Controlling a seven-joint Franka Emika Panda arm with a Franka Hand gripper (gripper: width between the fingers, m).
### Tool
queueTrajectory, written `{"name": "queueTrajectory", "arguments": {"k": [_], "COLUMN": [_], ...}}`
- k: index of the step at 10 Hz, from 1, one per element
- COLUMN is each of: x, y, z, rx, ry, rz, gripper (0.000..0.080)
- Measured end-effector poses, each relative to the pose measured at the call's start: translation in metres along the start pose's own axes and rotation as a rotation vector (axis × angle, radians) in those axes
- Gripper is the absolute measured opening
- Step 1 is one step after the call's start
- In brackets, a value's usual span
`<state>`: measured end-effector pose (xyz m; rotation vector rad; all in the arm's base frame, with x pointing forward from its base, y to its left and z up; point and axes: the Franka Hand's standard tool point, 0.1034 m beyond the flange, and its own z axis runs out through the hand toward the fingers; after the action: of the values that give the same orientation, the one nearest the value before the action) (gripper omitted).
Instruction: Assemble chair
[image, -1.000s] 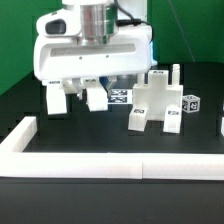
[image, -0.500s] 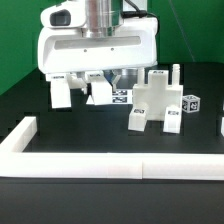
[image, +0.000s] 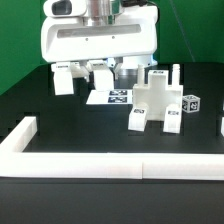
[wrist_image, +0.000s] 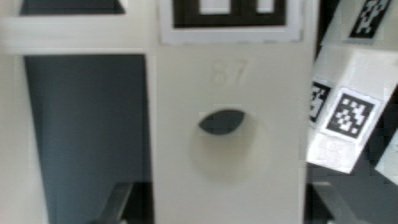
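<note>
Now clamped on white chair part (image: 63, 79), seated between fingers of gripper (image: 101, 76); part's holed face fills wrist view.

On the black counter (image: 60, 118), the white blocky plastic chair assembly (image: 150, 105) stands toward the exterior view's right, a small white tagged cube (image: 191, 103) just beside it rightward, the thin white marker board (image: 112, 96) behind-left. A long white border wall (image: 110, 163) lines the counter's front edge

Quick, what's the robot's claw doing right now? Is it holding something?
Gripper: closed, holding a white chair part up off the table.
</note>
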<state>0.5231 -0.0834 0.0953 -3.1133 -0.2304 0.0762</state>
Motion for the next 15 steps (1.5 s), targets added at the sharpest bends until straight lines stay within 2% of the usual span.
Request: {"name": "queueTrajectory", "arguments": {"k": [3, 7, 10, 12, 15], "x": [0.005, 0.004, -0.001, 0.000, 0.011], "y": [-0.015, -0.015, -0.021, -0.037, -0.075], "z": [-0.017, -0.012, -0.018, -0.029, -0.038], "rx": [0.004, 0.009, 0.019, 0.029, 0.034], "ry": [0.026, 0.019, 0.023, 0.029, 0.038], "rz": [0.069, 0.196, 0.295, 0.313, 0.394], "gripper": [0.0288, 0.0288, 0.0288, 0.0288, 0.0288]}}
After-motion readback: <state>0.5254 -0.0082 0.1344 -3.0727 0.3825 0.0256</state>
